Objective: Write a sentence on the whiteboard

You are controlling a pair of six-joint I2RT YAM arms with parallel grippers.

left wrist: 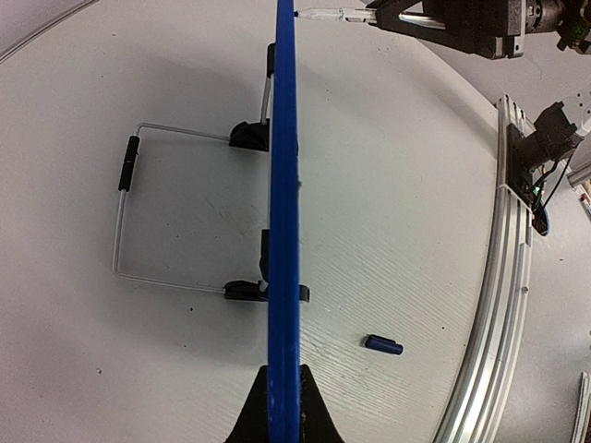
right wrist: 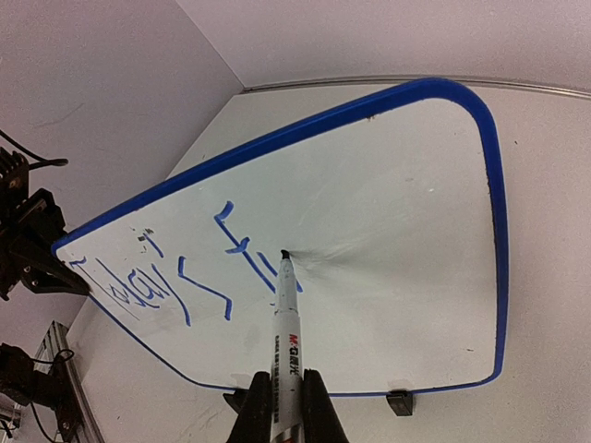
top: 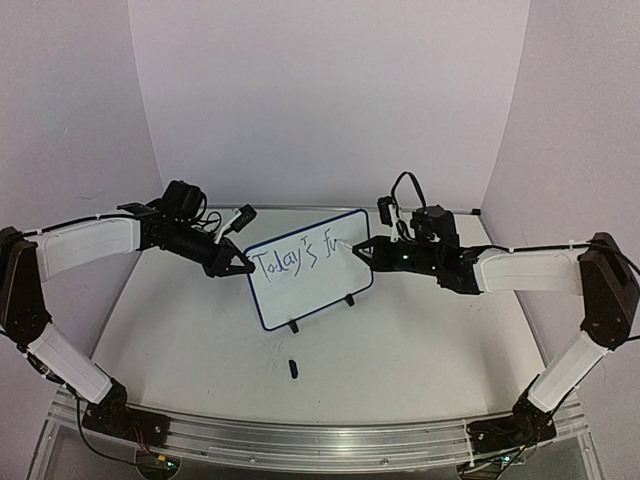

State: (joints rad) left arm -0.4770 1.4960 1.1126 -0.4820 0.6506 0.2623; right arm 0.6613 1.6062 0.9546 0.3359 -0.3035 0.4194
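A: Where does the whiteboard (top: 310,292) stand?

B: About the middle of the table (top: 420,340), upright on its black clip feet (left wrist: 247,136). The wire stand (left wrist: 127,163) lies on the table behind it, on the far side. It sits between the two arms, its face turned toward the near edge.

A: And the left gripper (top: 243,266)?

B: Its jaws are pressed onto the board's left edge. In the left wrist view the blue rim runs straight up from between the two fingers.

A: The right gripper (top: 362,247)?

B: It is clamped on a marker pen (right wrist: 284,325), which is white with a dark band. The pen's tip touches the board's face right of centre, in the upper half.

A: How much of the sentence (top: 290,258) shows?

B: "Today's", then an F and one more stroke beside it, all on one line slanting up to the right. The pen tip rests at the end of that last stroke.

A: Anything else on the table?

B: A small dark cap (top: 293,368) lies loose near the board's feet, well apart from both grippers. A metal rail (top: 320,440) runs along the near edge.
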